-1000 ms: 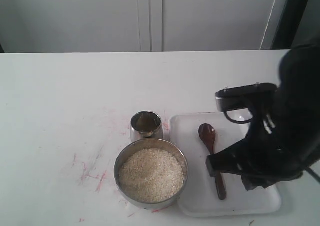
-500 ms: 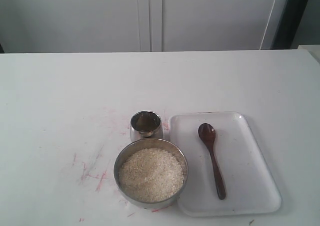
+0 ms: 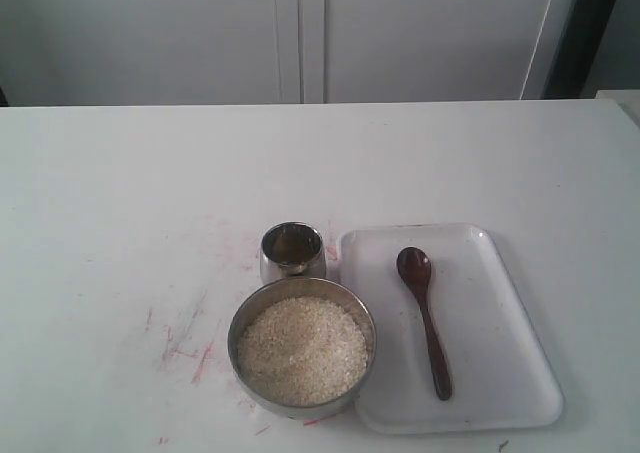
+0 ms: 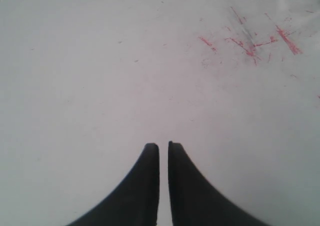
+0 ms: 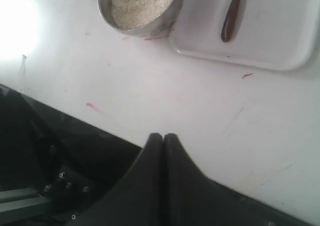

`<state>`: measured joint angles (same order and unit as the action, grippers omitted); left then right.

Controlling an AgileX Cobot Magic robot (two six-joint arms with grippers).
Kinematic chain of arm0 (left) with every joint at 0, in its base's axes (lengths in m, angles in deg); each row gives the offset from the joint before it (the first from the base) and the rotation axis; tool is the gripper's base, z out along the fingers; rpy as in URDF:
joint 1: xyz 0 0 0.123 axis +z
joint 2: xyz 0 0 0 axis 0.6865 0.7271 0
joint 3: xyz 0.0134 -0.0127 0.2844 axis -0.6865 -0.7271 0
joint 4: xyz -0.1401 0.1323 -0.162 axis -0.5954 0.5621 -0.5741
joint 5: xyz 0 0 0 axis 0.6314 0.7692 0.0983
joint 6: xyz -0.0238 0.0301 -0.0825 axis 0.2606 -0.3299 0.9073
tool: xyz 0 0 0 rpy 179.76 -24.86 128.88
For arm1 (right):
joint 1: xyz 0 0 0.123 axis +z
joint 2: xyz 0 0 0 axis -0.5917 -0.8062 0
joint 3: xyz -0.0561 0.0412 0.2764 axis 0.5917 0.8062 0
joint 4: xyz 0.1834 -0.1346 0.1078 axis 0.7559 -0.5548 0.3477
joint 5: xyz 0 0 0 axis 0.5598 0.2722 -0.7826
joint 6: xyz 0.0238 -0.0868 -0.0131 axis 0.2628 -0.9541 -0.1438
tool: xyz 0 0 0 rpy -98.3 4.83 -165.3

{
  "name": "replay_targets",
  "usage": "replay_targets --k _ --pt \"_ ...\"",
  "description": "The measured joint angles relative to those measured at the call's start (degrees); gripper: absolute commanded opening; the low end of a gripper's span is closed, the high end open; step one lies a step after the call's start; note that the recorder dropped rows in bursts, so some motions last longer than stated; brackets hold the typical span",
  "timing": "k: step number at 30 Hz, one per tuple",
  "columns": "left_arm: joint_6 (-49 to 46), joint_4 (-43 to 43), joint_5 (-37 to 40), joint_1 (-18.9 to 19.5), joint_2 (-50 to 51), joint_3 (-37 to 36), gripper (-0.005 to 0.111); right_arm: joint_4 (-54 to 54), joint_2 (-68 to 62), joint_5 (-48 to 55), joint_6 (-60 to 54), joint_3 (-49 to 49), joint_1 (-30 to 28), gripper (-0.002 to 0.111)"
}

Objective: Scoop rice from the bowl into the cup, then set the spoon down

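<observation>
The steel bowl (image 3: 239,331) stands at the front of the table, filled with rice (image 3: 302,351). Just behind it, touching or nearly touching, is the small steel cup (image 3: 293,250). The brown wooden spoon (image 3: 426,323) lies on a white tray, its oval end pointing to the back. Neither gripper shows in the exterior view. My right gripper (image 5: 163,135) is shut and empty, held over the table's near edge, with the bowl (image 5: 150,30), the rice (image 5: 142,0) and the spoon's handle (image 5: 231,16) beyond it. My left gripper (image 4: 163,145) is slightly open over bare table, holding nothing.
The white tray (image 3: 495,323) lies right of the bowl, its corner (image 5: 270,36) in the right wrist view. Red smears (image 3: 185,345) mark the table left of the bowl and show as red marks (image 4: 250,41) ahead of the left gripper. Dark machine parts (image 5: 55,171) sit below the table edge.
Two seconds ago the right arm hung over the tray near the spoon's handle. It has since pulled out of the exterior view. Spoon, bowl and cup have not moved.
</observation>
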<state>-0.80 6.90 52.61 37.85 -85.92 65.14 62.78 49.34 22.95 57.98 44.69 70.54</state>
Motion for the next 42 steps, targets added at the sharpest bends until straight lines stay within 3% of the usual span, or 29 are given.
replay_targets --k 7,15,22,25,32,42 --pt "0.0 0.0 0.0 0.0 0.0 0.0 0.014 -3.89 0.0 -0.81 -0.38 0.0 0.0 0.0" --pt "0.0 0.0 0.0 0.0 0.0 0.0 0.014 -19.58 2.1 -22.88 -2.19 3.48 -0.85 0.0" --pt "0.0 0.0 0.0 0.0 0.0 0.0 0.014 -28.13 5.64 -51.72 -4.93 16.04 -12.28 0.0" --pt "0.0 0.0 0.0 0.0 0.0 0.0 0.014 -28.76 7.29 -58.64 -5.15 21.28 -18.47 0.0" --pt "0.0 0.0 0.0 0.0 0.0 0.0 0.014 -28.76 12.1 -61.85 -5.15 32.38 -29.02 0.0" --pt "0.0 0.0 0.0 0.0 0.0 0.0 0.014 -28.76 18.25 -66.87 -5.15 38.33 -35.88 0.0"
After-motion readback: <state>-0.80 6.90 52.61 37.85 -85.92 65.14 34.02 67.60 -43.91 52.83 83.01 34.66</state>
